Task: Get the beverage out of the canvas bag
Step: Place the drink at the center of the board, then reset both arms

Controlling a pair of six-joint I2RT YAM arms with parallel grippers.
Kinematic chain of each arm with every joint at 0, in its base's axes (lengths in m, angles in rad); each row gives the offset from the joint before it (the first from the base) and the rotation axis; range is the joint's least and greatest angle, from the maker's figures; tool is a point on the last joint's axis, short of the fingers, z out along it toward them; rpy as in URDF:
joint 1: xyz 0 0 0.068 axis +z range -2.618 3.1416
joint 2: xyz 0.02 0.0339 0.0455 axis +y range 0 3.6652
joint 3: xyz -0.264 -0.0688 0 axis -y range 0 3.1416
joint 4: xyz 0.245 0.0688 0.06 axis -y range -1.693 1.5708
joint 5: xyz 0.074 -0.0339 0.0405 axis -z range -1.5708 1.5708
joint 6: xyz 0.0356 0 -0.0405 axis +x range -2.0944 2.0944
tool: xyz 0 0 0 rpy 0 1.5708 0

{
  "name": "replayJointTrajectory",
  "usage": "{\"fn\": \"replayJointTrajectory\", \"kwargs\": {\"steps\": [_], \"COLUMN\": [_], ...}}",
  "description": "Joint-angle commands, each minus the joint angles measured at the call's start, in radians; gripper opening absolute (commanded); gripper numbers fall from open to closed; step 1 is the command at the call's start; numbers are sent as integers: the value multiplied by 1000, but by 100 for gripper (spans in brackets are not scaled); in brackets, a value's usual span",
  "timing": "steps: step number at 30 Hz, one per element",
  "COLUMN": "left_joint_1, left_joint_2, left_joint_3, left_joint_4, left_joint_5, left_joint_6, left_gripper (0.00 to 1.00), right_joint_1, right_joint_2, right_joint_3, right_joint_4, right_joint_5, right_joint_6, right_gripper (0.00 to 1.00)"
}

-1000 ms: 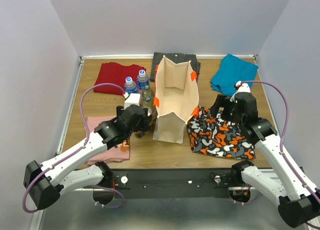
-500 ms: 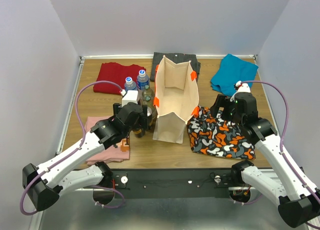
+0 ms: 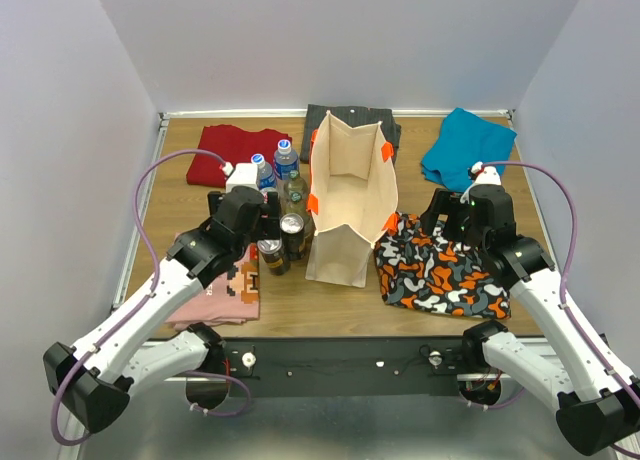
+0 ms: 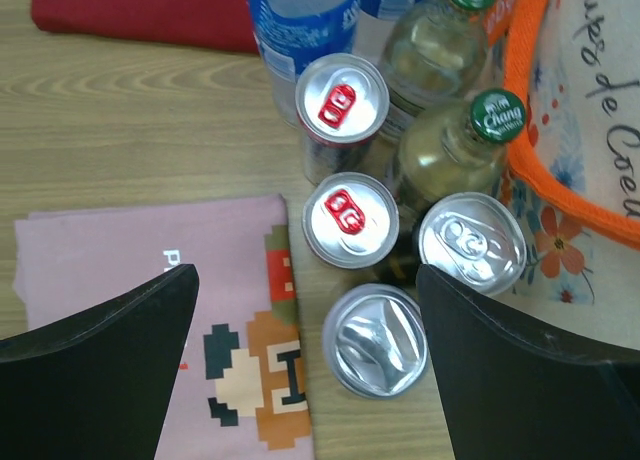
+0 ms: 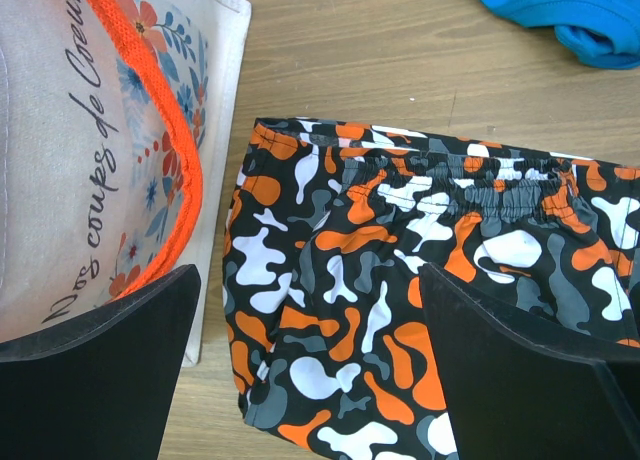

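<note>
Canvas bag (image 3: 350,180) stands by cans (image 4: 352,220); left gripper (image 4: 307,272), fingers apart, should rise straight, toppling none; right gripper (image 5: 308,270) gapes too

Surface (image 4: 120,110): pale wood grain, smooth, low sheen. Cans (image 4: 350,220): bare metal lids, bright and reflective. Green-capped bottles (image 4: 440,160): clear, glossy, glass by the look. Water bottle (image 4: 300,20): clear plastic with a shiny blue label film. Canvas bag (image 5: 60,130): coarse matt weave, printed, with ribbed orange webbing (image 5: 185,180) at the rim. Camouflage shorts (image 5: 400,280): thin smooth cloth, matt. Pink T-shirt (image 4: 120,270): soft matt knit.
</note>
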Motion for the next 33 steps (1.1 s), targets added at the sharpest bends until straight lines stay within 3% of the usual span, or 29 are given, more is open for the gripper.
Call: {"fn": "replayJointTrajectory", "kwargs": {"steps": [1, 21, 25, 29, 33], "left_joint_1": [70, 489, 542, 610, 611], "left_joint_2": [-3, 118, 115, 152, 156], "left_joint_3": [61, 192, 204, 274, 304], "left_joint_4": [45, 72, 74, 5, -24], "left_joint_5": [60, 502, 549, 771, 764], "left_joint_6": [102, 176, 178, 173, 164], "left_gripper": [99, 99, 99, 99, 99], "right_joint_1": [0, 1, 0, 1, 1], "right_joint_2": [-1, 2, 7, 11, 13], "right_joint_3": [-9, -7, -9, -7, -9], "right_joint_4": [19, 11, 11, 8, 8], "right_joint_5": [7, 50, 54, 71, 80], "right_joint_6": [8, 14, 12, 14, 14], "right_gripper": [99, 99, 99, 99, 99]}}
